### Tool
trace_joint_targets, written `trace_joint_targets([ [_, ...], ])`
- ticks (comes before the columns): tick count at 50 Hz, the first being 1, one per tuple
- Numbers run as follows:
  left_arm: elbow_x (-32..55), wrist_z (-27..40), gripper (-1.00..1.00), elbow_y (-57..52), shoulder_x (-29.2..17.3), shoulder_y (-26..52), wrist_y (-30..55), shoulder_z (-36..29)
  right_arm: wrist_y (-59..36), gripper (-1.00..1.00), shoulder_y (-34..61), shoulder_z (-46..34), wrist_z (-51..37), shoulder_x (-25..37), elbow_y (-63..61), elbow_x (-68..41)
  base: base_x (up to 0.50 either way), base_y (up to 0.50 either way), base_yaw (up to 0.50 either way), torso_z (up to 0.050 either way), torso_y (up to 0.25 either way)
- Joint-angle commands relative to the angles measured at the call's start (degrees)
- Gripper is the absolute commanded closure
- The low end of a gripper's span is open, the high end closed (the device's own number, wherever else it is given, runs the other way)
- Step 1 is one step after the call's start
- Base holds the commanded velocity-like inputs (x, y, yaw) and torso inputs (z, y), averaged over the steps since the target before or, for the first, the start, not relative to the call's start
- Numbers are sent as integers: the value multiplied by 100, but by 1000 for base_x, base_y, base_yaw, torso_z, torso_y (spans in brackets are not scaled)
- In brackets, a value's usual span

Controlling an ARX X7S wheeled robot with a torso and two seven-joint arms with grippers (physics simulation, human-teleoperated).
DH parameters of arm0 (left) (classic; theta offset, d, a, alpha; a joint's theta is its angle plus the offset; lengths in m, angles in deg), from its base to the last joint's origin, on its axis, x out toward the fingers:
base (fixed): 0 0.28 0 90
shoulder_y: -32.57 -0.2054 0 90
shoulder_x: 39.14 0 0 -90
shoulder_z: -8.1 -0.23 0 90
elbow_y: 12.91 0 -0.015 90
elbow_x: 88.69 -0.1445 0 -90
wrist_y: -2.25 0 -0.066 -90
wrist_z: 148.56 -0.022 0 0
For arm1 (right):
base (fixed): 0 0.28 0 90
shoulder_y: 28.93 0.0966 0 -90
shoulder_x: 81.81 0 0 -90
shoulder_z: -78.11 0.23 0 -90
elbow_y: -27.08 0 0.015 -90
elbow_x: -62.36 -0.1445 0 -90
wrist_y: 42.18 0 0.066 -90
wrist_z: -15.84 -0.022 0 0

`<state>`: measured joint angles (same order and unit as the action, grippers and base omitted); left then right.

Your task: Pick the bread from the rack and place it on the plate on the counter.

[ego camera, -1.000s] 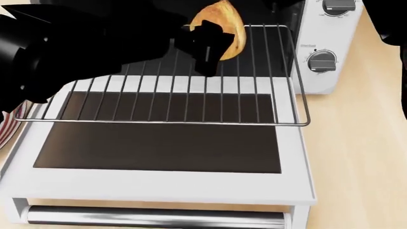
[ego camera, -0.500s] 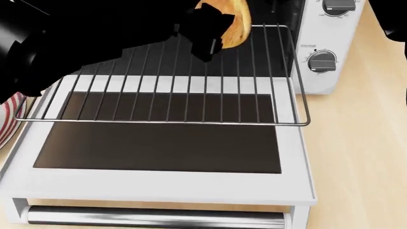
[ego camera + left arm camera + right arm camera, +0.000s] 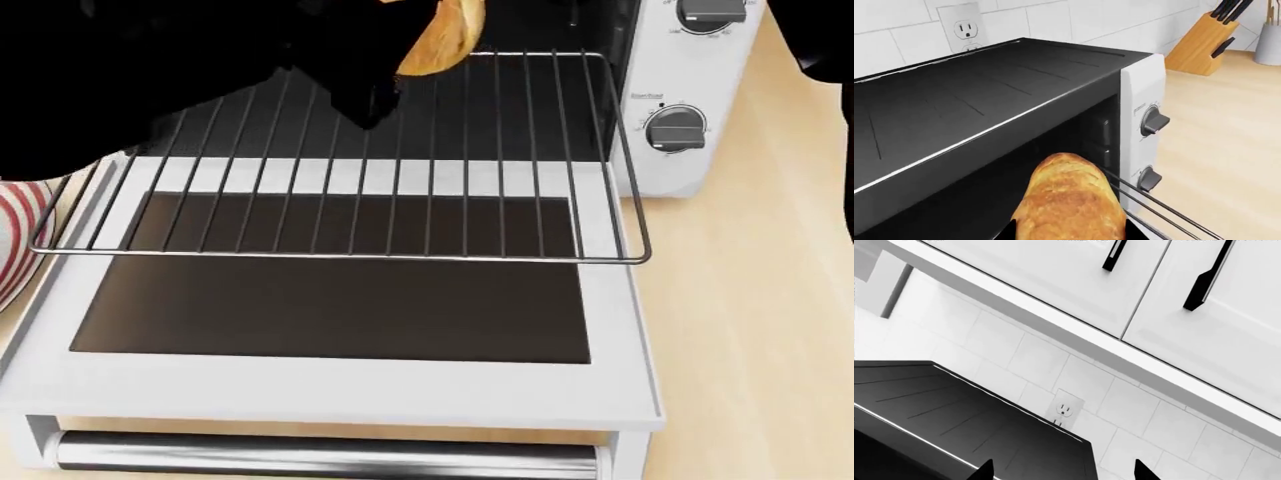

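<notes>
My left gripper (image 3: pixel 380 75) is shut on the bread (image 3: pixel 443 40), a golden-brown bun, and holds it lifted above the back of the rack (image 3: pixel 400 150). In the left wrist view the bread (image 3: pixel 1067 200) fills the space between the black fingertips, in front of the toaster oven's opening. The wire rack is pulled out over the open oven door (image 3: pixel 334 300). The striped plate (image 3: pixel 20 240) shows only as a red-and-white rim at the far left, on the counter (image 3: pixel 747 300). My right gripper (image 3: pixel 1062 472) is open and empty, raised toward the wall and the oven top.
The white toaster oven (image 3: pixel 687 100) with two knobs stands at the back right. A knife block (image 3: pixel 1201 42) stands on the counter beyond the oven. A wall outlet (image 3: pixel 1066 410) and upper cabinets (image 3: pixel 1174 300) show in the right wrist view.
My left gripper has lifted the bread higher and moved it left, away from the rack's back right. More of the plate's rim shows at the left.
</notes>
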<state>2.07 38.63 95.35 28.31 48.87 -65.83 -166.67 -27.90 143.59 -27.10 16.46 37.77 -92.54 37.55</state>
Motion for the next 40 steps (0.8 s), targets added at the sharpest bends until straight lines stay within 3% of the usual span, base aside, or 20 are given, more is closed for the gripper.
trace_joint_targets([
  [1,388,913,100,-1549,-955,227,69,296,-51,-100,33,12,-13,-12,-46,-46,0,0,0,0,0],
  [16,632,1645,100,-2724,-1997,278,124,483,-176,-100,121,24,-36,-34,-166,-125,0,0,0,0,0],
  [40,1235,2235,100,-3397,-2727,796,749,630,-113,-100,68,43,-43,7,-185,-179,0,0,0,0,0],
])
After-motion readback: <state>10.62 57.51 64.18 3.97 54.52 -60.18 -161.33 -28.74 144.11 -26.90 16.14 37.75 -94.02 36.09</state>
